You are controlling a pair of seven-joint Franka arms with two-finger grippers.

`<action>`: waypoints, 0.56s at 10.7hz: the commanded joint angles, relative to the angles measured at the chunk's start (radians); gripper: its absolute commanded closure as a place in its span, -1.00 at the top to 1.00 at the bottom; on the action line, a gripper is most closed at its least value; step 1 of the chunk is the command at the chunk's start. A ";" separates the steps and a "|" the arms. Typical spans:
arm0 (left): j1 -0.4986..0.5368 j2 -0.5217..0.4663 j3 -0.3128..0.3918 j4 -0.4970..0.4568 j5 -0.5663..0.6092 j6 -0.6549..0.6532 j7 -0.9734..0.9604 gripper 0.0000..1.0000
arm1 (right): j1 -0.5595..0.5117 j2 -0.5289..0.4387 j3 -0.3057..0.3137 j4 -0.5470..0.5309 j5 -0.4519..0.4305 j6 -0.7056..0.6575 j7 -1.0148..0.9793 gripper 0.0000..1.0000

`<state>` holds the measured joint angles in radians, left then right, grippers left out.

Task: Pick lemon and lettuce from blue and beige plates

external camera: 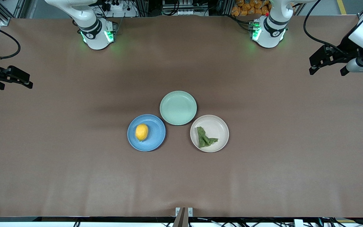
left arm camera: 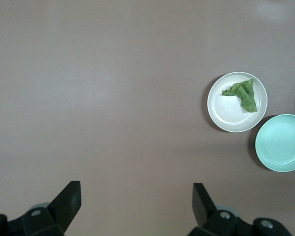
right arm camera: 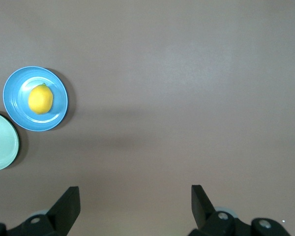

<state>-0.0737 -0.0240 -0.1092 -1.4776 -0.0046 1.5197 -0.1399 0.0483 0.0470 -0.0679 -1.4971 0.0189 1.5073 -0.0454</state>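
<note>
Lettering or labels cannot be read on anything here. Near the tabletop's middle, the lemon (external camera: 141,132) lies on the blue plate (external camera: 156,138), its long axis running toward the robots' edge; the lettuce (external camera: 204,137) lies folded on the beige plate (external camera: 221,125), with a mint-green plate (external camera: 178,107) close to both. Each wrist view shows only its own food. The left gripper (external camera: 327,64) and the right gripper (external camera: 15,79) wait wide open and empty over opposite ends of the tabletop.

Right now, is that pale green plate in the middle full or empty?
Empty. The green plate shows only its bare surface, while the lemon lies on the blue plate and the lettuce on the beige plate.
</note>
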 commanded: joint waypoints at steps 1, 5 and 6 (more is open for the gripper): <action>0.003 -0.002 -0.001 0.006 0.005 -0.013 0.036 1.00 | -0.012 0.008 0.007 0.017 -0.001 -0.007 -0.005 1.00; 0.006 0.001 0.000 0.002 -0.003 -0.013 0.039 1.00 | -0.012 0.007 0.007 0.018 -0.001 -0.007 -0.007 1.00; 0.006 0.009 0.000 0.000 0.006 -0.013 0.039 1.00 | -0.012 0.007 0.007 0.018 -0.001 -0.007 -0.008 1.00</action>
<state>-0.0739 -0.0200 -0.1095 -1.4788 -0.0046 1.5196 -0.1354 0.0483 0.0470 -0.0679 -1.4971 0.0189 1.5073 -0.0454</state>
